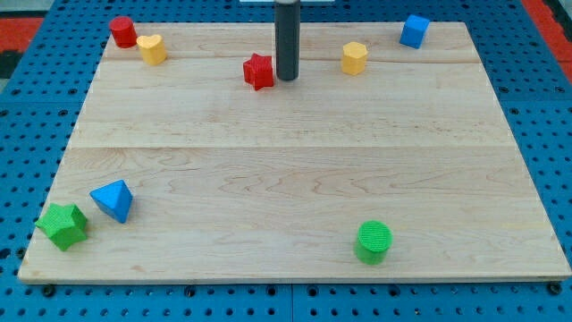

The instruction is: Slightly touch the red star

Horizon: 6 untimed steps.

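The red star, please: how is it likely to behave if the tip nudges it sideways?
The red star lies flat and squat, so it would probably slide, not tip. Its points may make it turn if my tip, just to its right in the view, catches one off-centre. It looks small and rigid, likely light.

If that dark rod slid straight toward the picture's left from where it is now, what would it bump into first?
Almost certainly the red star block: my tip stands just to its right, nearly touching. Whether a sliver of gap remains is unclear from this angle. Nothing else lies between them.
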Tool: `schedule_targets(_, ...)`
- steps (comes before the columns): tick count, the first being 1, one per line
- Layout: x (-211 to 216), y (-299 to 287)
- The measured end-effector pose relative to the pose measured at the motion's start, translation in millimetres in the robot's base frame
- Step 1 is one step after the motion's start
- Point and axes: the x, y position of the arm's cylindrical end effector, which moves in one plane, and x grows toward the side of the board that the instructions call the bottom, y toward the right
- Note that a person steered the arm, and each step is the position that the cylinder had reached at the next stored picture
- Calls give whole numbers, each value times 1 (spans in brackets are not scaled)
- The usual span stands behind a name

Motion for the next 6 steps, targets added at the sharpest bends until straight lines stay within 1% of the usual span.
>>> schedule_targets(1,-35,-42)
schedule_targets(2,-23,-58)
schedule_targets(3,1,31)
schedule_targets(4,21,59)
schedule_targets(5,-26,39)
schedule_targets(6,-33,-31)
